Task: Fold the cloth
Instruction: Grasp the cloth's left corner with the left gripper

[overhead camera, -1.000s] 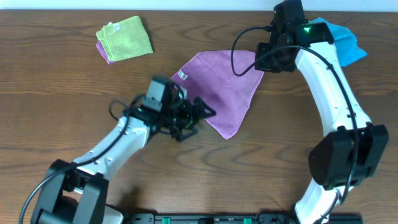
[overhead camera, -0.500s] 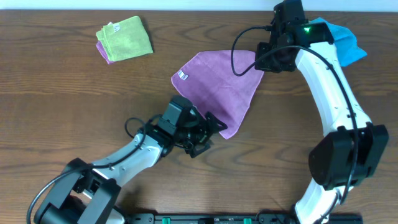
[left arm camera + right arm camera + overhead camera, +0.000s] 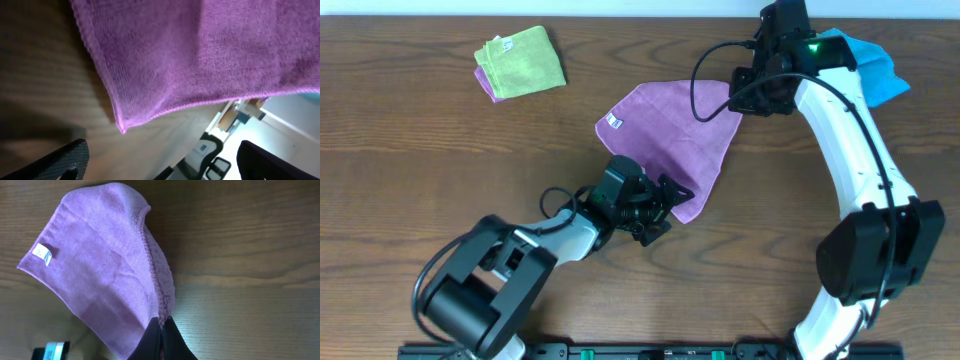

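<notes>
Overhead: the cloth [image 3: 665, 145] hung mid-frame from the right end effector. The right end effector [image 3: 745, 98] was at its upper-right corner and the left end effector [image 3: 665, 205] by its lowest corner.

Left wrist: the cloth filled the upper frame, its corner just above wide-apart fingers [image 3: 65, 160].

Right wrist: the jaws were clamped together on the cloth's hem at bottom centre.

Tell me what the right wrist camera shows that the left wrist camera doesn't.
Only the right wrist view shows the white tag and the right gripper shut on the hem of the cloth. Only the left wrist view shows the left gripper, open, facing a free corner of it. Both show the lilac cloth hanging over the wooden table.
</notes>
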You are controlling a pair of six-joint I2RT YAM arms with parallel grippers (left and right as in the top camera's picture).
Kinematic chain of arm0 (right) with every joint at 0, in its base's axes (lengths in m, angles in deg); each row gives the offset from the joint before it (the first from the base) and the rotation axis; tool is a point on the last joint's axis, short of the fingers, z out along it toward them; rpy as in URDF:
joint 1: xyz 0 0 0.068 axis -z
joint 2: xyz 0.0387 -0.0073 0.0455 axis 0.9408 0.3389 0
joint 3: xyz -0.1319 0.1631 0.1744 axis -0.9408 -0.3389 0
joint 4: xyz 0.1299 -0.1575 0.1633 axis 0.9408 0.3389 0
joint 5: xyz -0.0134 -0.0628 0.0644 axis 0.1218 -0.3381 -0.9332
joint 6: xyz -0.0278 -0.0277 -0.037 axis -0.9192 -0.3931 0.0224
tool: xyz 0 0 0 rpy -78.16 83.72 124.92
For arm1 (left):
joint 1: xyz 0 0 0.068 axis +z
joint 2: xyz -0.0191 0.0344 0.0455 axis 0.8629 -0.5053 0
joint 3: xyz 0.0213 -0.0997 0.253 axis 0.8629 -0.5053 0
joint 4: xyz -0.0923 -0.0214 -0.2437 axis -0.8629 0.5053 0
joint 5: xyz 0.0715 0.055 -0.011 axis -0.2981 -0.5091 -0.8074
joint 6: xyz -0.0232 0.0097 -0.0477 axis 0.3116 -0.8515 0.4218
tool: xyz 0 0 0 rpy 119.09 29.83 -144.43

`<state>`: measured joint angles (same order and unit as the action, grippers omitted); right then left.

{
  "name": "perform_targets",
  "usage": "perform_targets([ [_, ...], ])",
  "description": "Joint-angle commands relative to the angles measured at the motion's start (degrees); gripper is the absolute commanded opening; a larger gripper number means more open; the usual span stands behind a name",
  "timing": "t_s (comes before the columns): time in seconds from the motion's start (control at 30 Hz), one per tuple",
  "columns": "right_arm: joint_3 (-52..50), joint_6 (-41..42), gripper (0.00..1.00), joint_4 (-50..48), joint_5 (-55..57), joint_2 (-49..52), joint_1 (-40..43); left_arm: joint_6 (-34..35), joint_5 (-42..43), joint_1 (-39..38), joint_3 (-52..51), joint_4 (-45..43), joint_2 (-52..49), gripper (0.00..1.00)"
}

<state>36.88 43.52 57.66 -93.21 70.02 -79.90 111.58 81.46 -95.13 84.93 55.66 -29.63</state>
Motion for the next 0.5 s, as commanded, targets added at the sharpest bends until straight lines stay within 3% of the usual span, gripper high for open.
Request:
perform_targets([
  [0.0,0.07,0.98,0.01,0.02,-0.37,-0.04,0.31,2.58,0.35,-0.22,-0.17,-1.95,-2.08,0.96],
  [0.37,0.07,0.98,0.01,-0.02,-0.37,-0.04,0.31,2.75,-4.0,-1.29,-0.17,-2.54,-4.28,1.0],
  [0.47,0.07,0.98,0.01,0.0,-0.37,-0.04,0.31,2.99,-5.33,-1.97,-0.17,-2.51,-4.61,0.93],
])
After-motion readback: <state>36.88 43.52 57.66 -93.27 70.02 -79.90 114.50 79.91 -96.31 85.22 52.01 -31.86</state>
